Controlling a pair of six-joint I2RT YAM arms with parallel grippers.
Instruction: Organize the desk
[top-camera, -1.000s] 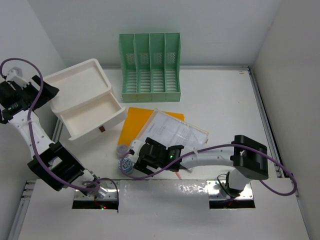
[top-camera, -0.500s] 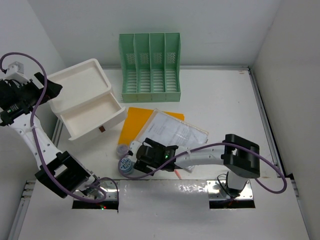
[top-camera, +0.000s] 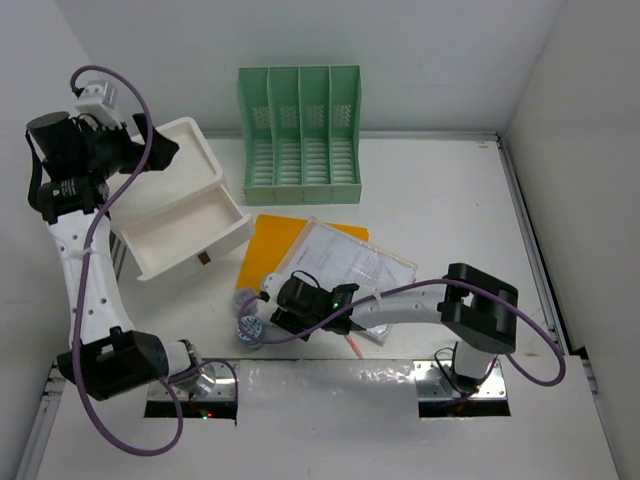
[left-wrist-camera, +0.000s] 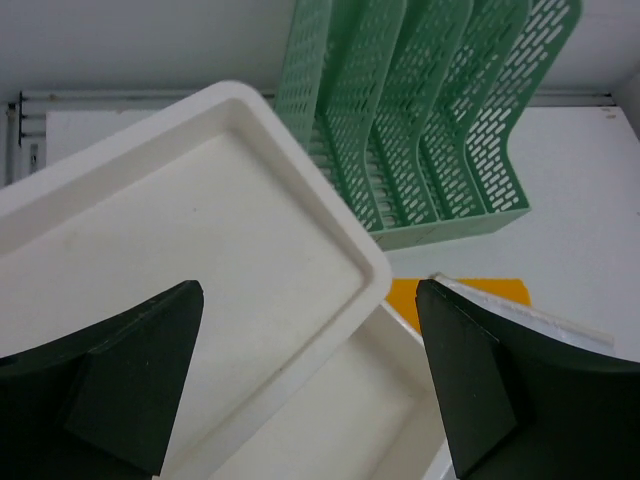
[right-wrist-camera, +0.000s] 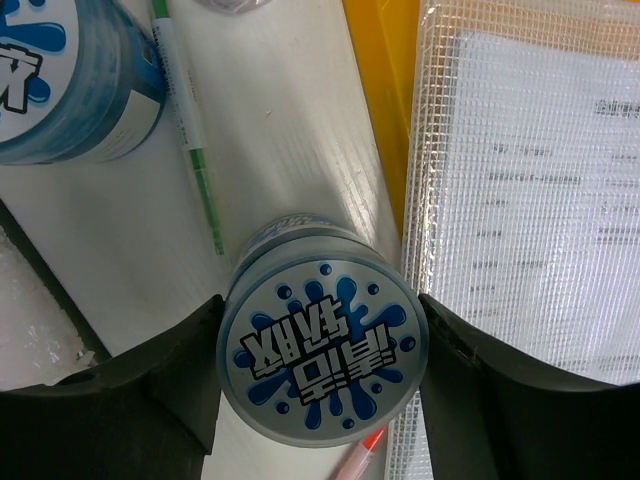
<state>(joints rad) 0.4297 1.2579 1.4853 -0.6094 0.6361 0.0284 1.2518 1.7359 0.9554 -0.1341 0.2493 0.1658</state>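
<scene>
Since the earlier frames the left arm has been swinging up and in from the left wall. Its left pincer (left-wrist-camera: 310, 350) is now hanging wide open and empty above the white drawer box (top-camera: 165, 205). The right pincer (right-wrist-camera: 320, 350) has been narrowing and is now pressing both fingers against the sides of a round blue-lidded tub (right-wrist-camera: 322, 340) that is still standing on the desk (top-camera: 450, 220).

The tidying is looking barely begun. A second blue-lidded tub (right-wrist-camera: 60, 80), a green pen (right-wrist-camera: 190, 140), a red pen (top-camera: 355, 345), an orange folder (top-camera: 268, 250) and a mesh document pouch (top-camera: 355, 262) are all still lying loose near the desk's front middle. The green file rack (top-camera: 300, 130) is showing no papers in its slots, and the box's pulled-out drawer is sitting bare.

The gripped tub is crowded: the pouch's edge is just beside it on one side and the green pen is near on the other, so lifting straight up seems safest. The desk's right half is offering free travel up to its silver rail (top-camera: 525, 235), while walls are closing in on the left, back and right.
</scene>
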